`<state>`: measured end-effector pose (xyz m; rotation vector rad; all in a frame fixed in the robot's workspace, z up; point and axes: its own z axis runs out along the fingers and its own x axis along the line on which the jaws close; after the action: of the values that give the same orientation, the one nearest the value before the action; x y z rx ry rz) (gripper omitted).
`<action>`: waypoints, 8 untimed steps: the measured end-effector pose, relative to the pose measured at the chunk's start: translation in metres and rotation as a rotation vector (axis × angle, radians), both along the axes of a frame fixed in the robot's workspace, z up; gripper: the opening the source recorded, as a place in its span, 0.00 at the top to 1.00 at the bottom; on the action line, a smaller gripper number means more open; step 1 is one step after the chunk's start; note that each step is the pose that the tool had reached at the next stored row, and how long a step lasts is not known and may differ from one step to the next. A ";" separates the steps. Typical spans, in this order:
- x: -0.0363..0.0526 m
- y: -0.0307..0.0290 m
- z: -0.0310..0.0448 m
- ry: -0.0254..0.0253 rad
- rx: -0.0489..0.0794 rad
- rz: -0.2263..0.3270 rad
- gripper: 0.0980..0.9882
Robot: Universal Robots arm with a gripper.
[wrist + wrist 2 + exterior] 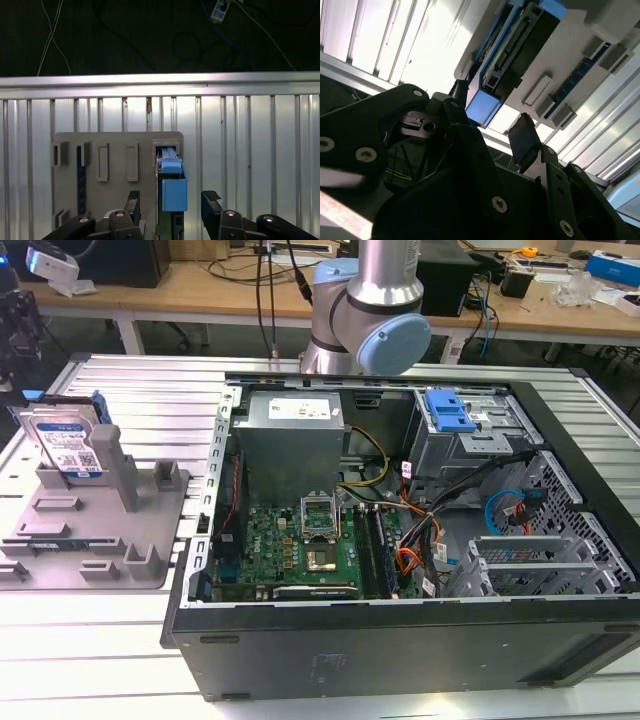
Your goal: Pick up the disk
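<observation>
The disk (70, 445) is a silver drive with a blue-and-white label and blue side rails. It stands on edge in the grey fixture (100, 530), leaning against the upright post, at the exterior view's left. In both wrist views I look down on its top edge and blue rail (171, 187) (482, 107). My gripper (171, 202) (490, 117) hangs above it, open, one black finger (132, 202) on each side of the rail and apart from it. The fixture also shows in both wrist views (115, 150) (580, 60).
An open computer case (400, 640) fills the middle and the exterior view's right, with a blue drive caddy (448, 410) inside. The arm's base (365, 310) stands behind the case. Everything rests on a ribbed aluminium table (60, 640). Wooden benches stand behind.
</observation>
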<state>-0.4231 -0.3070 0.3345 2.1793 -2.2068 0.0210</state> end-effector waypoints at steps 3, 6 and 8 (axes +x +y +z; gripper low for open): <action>-0.0002 0.0000 -0.0058 -0.0012 0.000 0.000 0.44; -0.0005 0.0000 -0.0112 -0.0023 0.000 0.000 0.44; -0.0013 0.0000 -0.0147 -0.0031 0.000 0.000 0.44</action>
<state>-0.4244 -0.3070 0.3198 2.1807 -2.2084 0.0246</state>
